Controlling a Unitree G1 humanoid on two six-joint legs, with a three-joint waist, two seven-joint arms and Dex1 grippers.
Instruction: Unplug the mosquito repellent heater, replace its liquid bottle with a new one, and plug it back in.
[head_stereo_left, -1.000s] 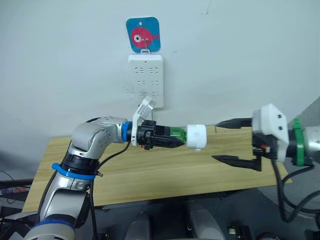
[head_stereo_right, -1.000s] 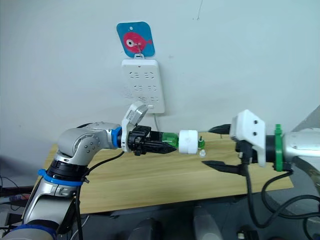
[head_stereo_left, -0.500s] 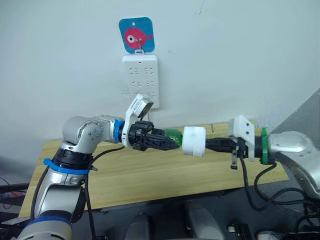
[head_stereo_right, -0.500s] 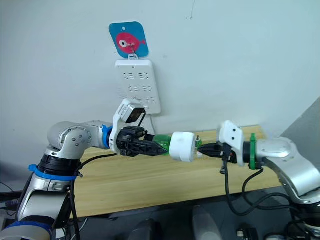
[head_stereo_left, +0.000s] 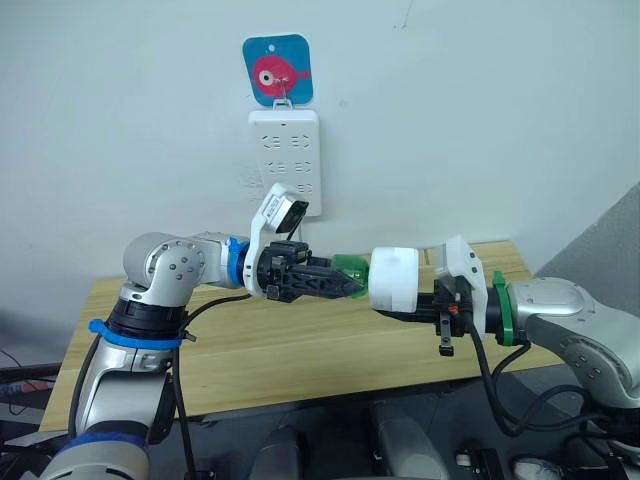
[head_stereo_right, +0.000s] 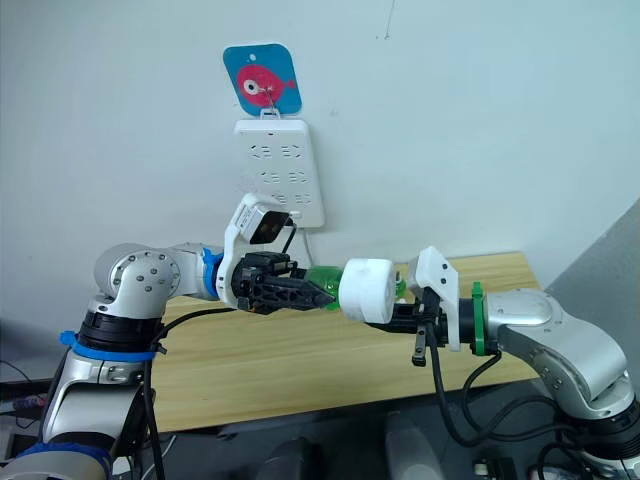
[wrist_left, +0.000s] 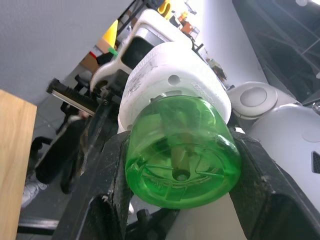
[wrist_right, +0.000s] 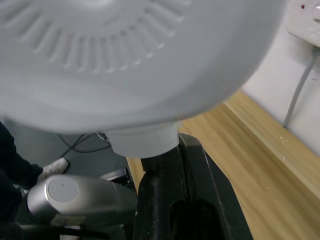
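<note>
Green liquid bottle (wrist_left: 182, 150) clamped in the left claw (head_stereo_left: 335, 283), screwed into the white mosquito repellent heater (head_stereo_left: 394, 280), held mid-air above the wooden counter (head_stereo_left: 300, 350), below the power strip (head_stereo_left: 287, 160). Right claw (head_stereo_right: 392, 316) at the heater's right end, apparently closed on it. Best done holding the heater rigid, twisting the bottle squarely about its axis, no bending.

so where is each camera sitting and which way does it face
Left and right eye views: on the head, looking forward and down at the wall's power strip and wooden table; both arms show.
Left wrist view: along the left gripper, shut on the green bottle.
Right wrist view: along the right gripper, under the heater.
All share the heater.
</note>
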